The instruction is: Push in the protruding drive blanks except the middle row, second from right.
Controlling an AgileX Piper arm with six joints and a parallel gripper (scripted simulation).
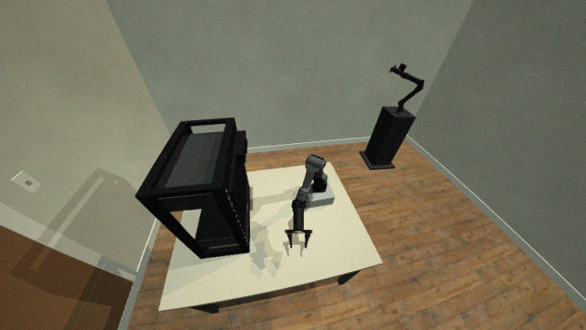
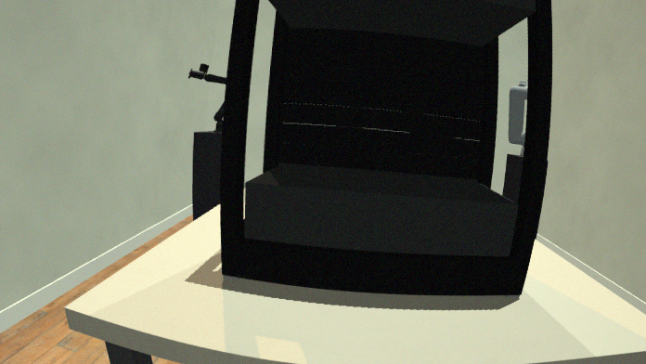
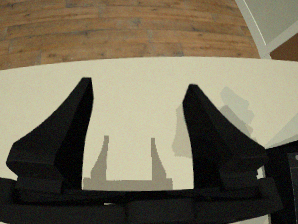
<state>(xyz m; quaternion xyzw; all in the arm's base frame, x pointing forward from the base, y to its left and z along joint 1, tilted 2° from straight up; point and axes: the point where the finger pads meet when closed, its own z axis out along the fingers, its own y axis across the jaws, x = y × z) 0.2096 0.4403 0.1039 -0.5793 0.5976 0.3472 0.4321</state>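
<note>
Black open-frame rack (image 1: 229, 139) with its storage chassis (image 1: 242, 202), stood on cream square counter (image 1: 337, 252); black two-fingered hand (image 1: 298, 245) hung beside it, apart from it, fingers spread wide, empty.

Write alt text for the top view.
A black rack stands on a cream table, and beside it a small arm reaches across the tabletop with its gripper pointing down, jaws open and holding nothing. A black pedestal with a camera arm stands on the wooden floor.
</note>
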